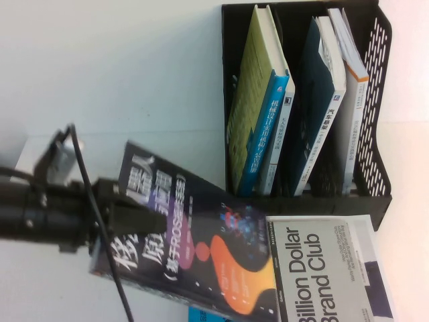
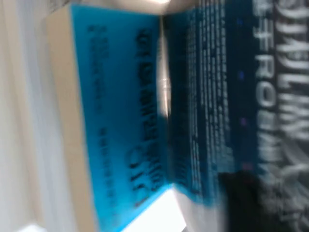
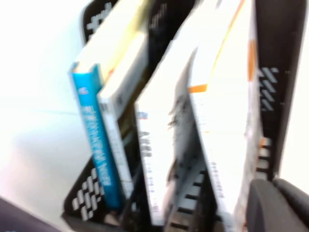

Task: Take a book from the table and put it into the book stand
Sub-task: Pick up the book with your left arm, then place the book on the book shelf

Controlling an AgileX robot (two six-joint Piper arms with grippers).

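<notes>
while the book (image 1: 201, 248) lies tilted near the front of the table (image 1: 134, 80), raised at its left end, held there by the left gripper (image 1: 131, 218). fingers closed on the book's left edge, dark pads over the cover beside the white title, so shut on it and not merely touching, by the look of the high view. right corner of the book overlapping the grey "billion dollar brand club" book (image 1: 322, 268), with a sliver of a cyan book (image 1: 201, 315) showing beneath; the same cyan book (image 2: 120, 121) filling the left wrist view alongside the navy cover (image 2: 231, 96).

as for the relation that matters: book stand (image 1: 375, 188) up and to the right of the claw, well apart from it, with its slots running away from the robot. long axis of the book lying roughly left to right across the table, slanting, so crosswise to those slots. probably calls for a lift, a turn to stand the book on edge, then a carry rightward. slots already crowded with upright volumes (image 1: 261, 121); which gap would take it, hard to say.

right gripper (image 3: 277, 208) only partly seen at the edge of its own wrist view, close in front of the stand (image 3: 270, 72), nearer to it than the left; fingers closed, holding nothing.
</notes>
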